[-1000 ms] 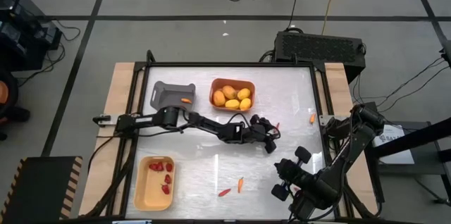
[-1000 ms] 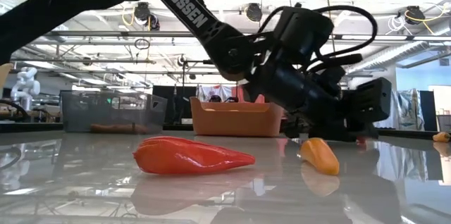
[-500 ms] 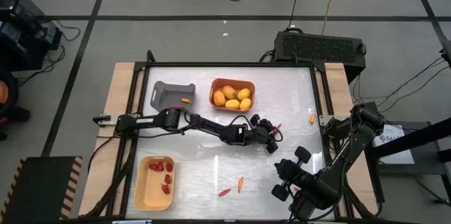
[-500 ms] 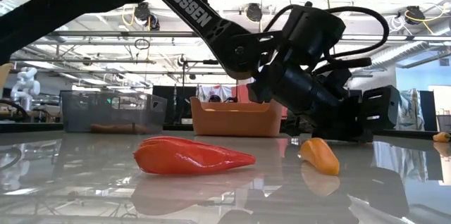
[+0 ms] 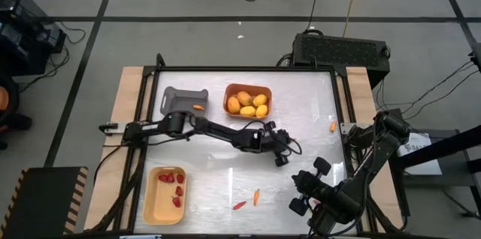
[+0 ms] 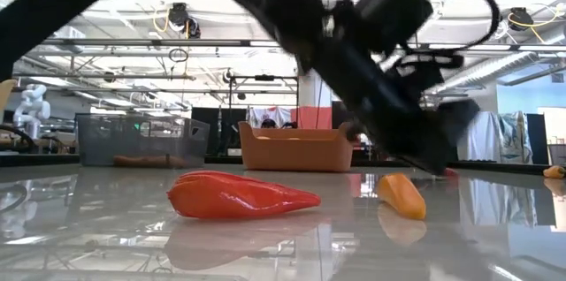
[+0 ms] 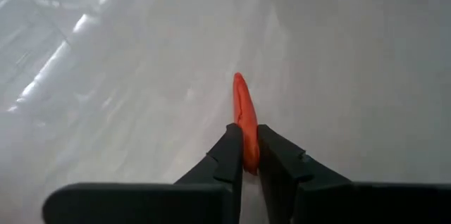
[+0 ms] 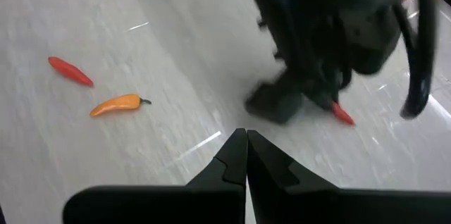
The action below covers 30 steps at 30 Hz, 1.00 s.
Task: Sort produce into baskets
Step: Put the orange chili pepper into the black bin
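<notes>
My left gripper (image 7: pixel 244 148) is over the table's middle (image 5: pixel 281 158), shut on a thin red stick (image 7: pixel 242 115), which also shows under it in the right wrist view (image 8: pixel 342 114). My right gripper (image 8: pixel 246 139) waits shut above the near right corner (image 5: pixel 302 194). The orange basket (image 5: pixel 229 98) holds yellow fruits. The grey basket (image 5: pixel 179 101) holds one orange stick. The pale yellow basket (image 5: pixel 154 203) holds red berries. A red stick (image 5: pixel 239 204) and an orange stick (image 5: pixel 256 196) lie loose near the front edge, and another orange stick (image 5: pixel 333 125) lies at the right. My left gripper pinches the red stick between its two fingers at its near end (image 7: pixel 248 155). The fingers (image 7: pixel 229 155) run along the stick, slanting down from the table's left. Most of the stick juts past the fingertips. I cannot tell whether its free tip (image 7: pixel 238 77) is clear of the table.
The table's white top (image 5: pixel 316 96) is bare on the far right and between the baskets and the front sticks. A raised frame (image 5: pixel 340 104) borders the table. The low view shows the front red stick (image 6: pixel 243 197) and the orange stick (image 6: pixel 401 194) close up.
My left gripper has shut on the red stick that lay right of the table's middle and has taken hold of it. It has risen a little, rolled about its own line and drawn slightly toward the near left. The stick has left the spot where it lay.
</notes>
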Available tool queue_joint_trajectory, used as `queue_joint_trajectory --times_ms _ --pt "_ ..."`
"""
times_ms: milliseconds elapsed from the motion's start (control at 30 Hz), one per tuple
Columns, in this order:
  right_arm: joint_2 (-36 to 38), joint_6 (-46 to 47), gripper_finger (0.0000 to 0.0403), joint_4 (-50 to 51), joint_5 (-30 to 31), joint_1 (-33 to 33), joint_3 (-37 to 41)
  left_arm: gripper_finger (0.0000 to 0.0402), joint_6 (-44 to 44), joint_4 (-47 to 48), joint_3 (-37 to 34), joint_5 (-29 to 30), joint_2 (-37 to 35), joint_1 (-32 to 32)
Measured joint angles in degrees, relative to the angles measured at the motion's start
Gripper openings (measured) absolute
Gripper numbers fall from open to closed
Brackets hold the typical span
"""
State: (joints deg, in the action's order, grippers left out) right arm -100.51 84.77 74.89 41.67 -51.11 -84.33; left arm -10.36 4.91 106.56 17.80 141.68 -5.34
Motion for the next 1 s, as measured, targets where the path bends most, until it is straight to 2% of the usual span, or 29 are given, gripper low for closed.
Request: queue_joint_trajectory --times_ms 333,667,833,1000 --pt "0.0 0.0 0.0 -1.8 0.0 0.0 0.0 0.004 10.7 38.0 0.2 1.3 -19.8 0.1" --pt "0.0 -0.1 0.0 -3.7 0.3 0.0 0.0 0.004 7.9 72.4 0.2 5.1 -37.0 2.9" --pt "0.0 -0.8 0.0 -4.9 0.3 0.0 0.0 0.004 5.7 80.3 -3.8 6.3 -44.1 6.6" --pt "0.0 -3.0 0.0 -7.1 0.3 0.0 0.0 0.004 4.8 80.1 -14.5 6.5 -52.9 12.2"
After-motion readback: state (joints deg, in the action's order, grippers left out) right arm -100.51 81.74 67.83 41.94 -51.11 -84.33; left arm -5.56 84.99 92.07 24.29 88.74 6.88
